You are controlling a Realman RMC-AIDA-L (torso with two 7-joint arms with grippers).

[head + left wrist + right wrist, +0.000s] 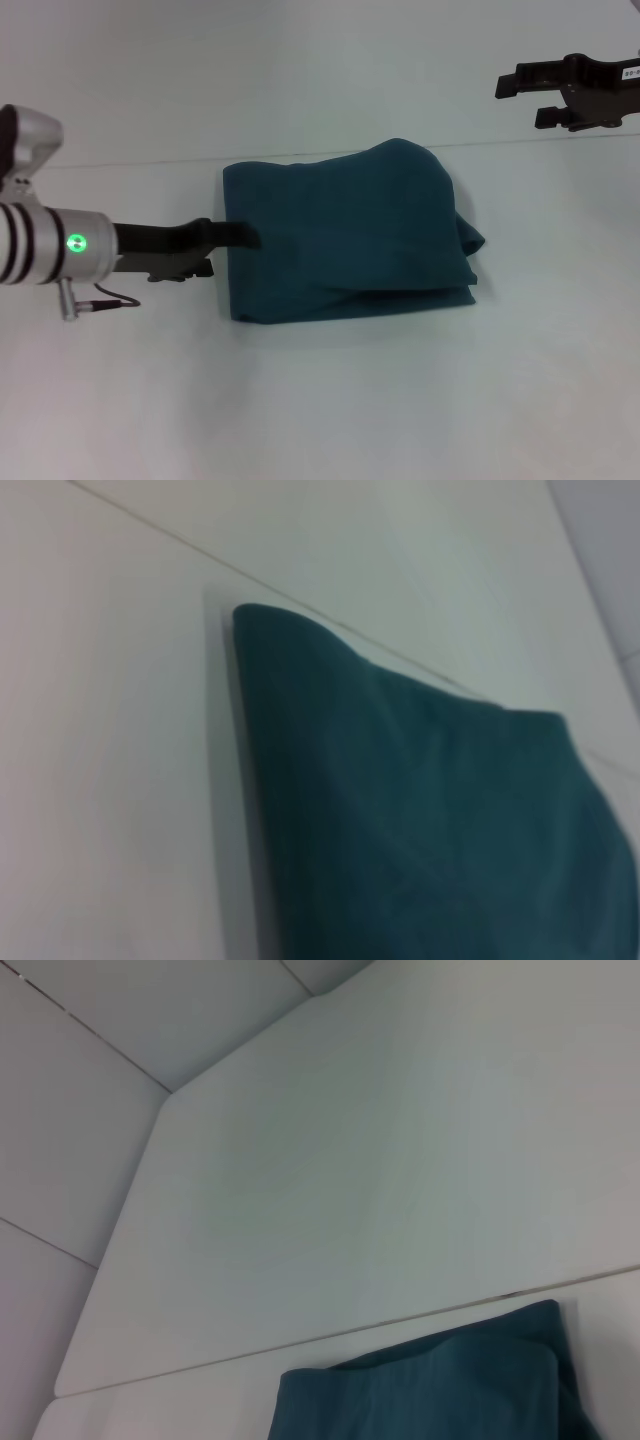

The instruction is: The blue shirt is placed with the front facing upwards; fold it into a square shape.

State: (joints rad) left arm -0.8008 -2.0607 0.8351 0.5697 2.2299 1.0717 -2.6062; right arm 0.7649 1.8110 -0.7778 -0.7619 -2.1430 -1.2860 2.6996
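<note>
Where the white table (320,420) shows a thin seam running left to right, the blue shirt (350,240) lies just on the near side of it, folded into a rough, bulky rectangle at mid-table. Left edge straight and clean. Far edge humps upward toward the right. Near edge has a lower layer sticking out past the top fold. Right edge is ragged, with a bunched corner poking out.

Left gripper (240,236) low at the shirt's left edge, dark fingers reaching onto the cloth; they are open, not pinching it. Left wrist view shows the shirt (430,820) close up, its left edge lying flat on the table (110,780).

Right gripper (525,98) raised at far right, well apart from the shirt, fingers spread open, holding nothing. Right wrist view catches only the shirt's far edge (450,1385) and bare table (360,1180) beyond.

Open table on all sides of the shirt, widest near and far.
</note>
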